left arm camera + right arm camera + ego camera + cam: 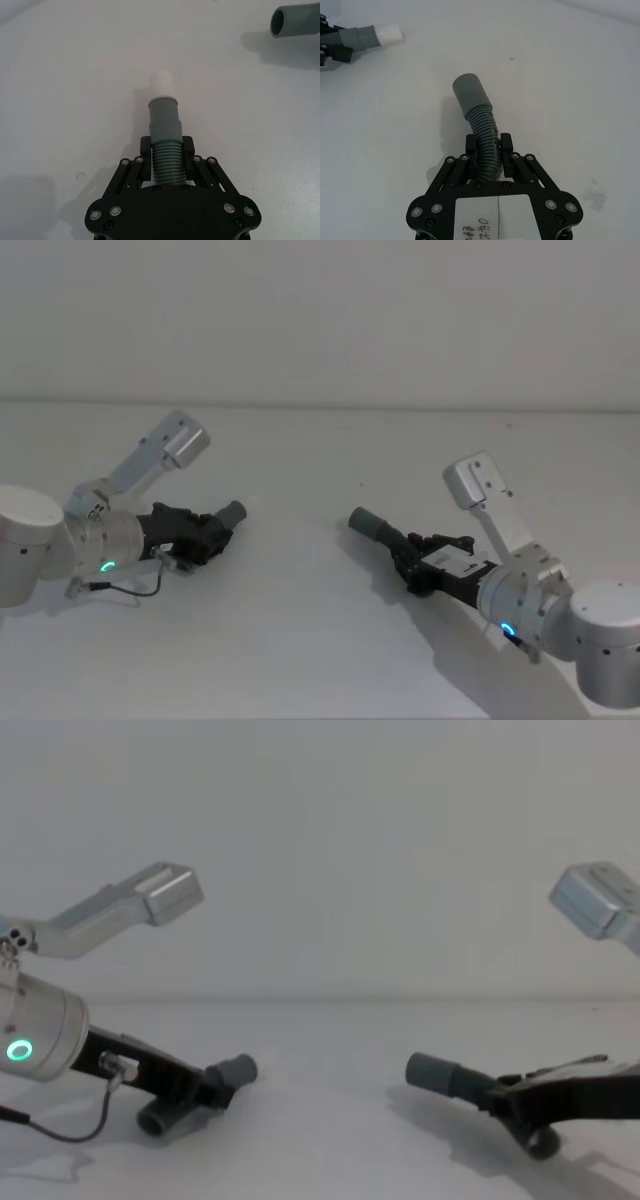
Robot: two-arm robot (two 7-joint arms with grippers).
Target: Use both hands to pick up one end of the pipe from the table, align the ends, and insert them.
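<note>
In the head view, the left arm (105, 528) at 8 o'clock is silver-grey, with a green ring light (105, 566) and a thin black cable (145, 592). The right arm (520, 590), at 4 o'clock, shows a blue light (507, 630). Both sets of black, angular jaws have scissor links and silver screws (115, 210). The right jaws' housing bears a white label (497, 220) with handwriting.

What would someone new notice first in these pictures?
Two black grippers face each other across the white table. The left gripper, on the left, is shut on a ribbed grey hose piece with a whitish tip; the right gripper, on the right, is shut on the second hose piece. The two pieces point toward each other with a gap between, not joined.
</note>
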